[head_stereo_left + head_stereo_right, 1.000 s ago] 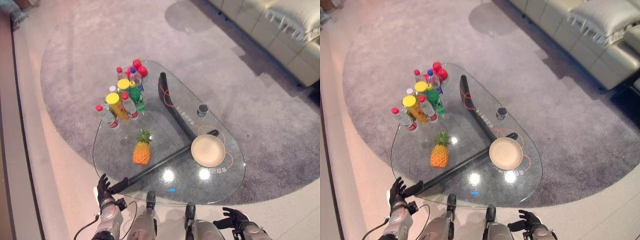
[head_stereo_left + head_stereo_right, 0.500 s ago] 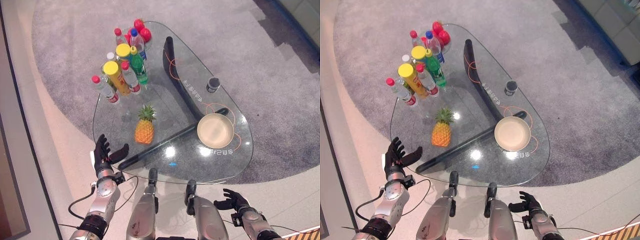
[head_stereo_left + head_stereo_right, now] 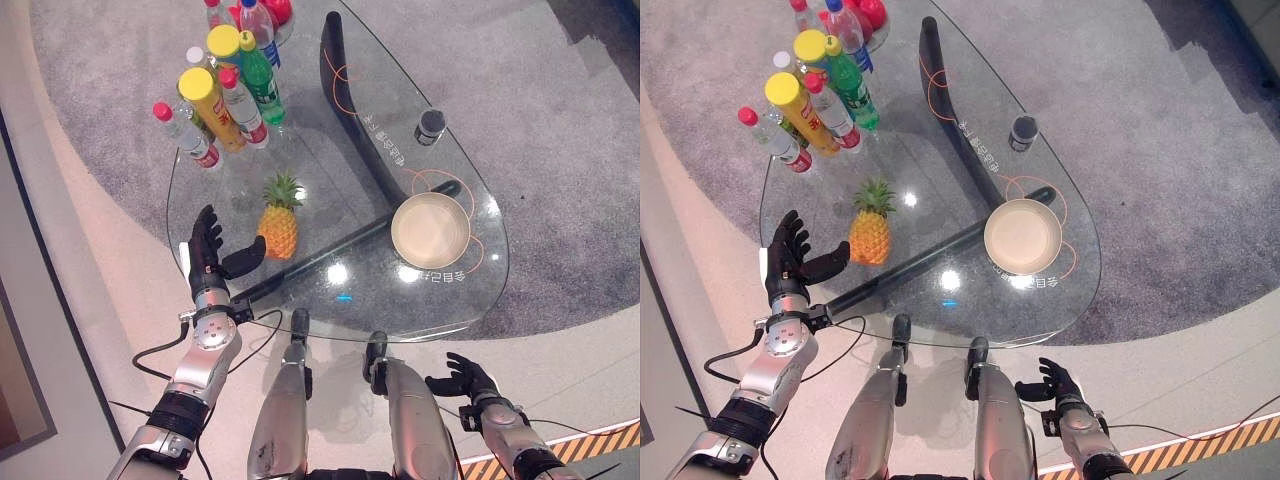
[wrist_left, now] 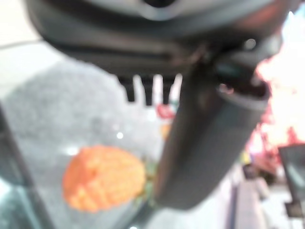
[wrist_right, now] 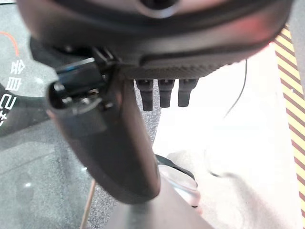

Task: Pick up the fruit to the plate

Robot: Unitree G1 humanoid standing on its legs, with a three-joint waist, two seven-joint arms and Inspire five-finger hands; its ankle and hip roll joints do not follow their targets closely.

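Looking down through the head camera: pineapple (image 3: 278, 226) lies on its side on the glass table (image 3: 330, 130), well apart from the empty plate (image 3: 430, 231). My left hand (image 3: 207, 258) hangs just beside the fruit, fingers spread. Right hand (image 3: 1054, 383) is low, off the table, relaxed. Left wrist view: pineapple (image 4: 103, 177) beyond my straight thumb (image 4: 205, 143).

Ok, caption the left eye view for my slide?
Open left robot hand beside pineapple on glass table, plate waiting.
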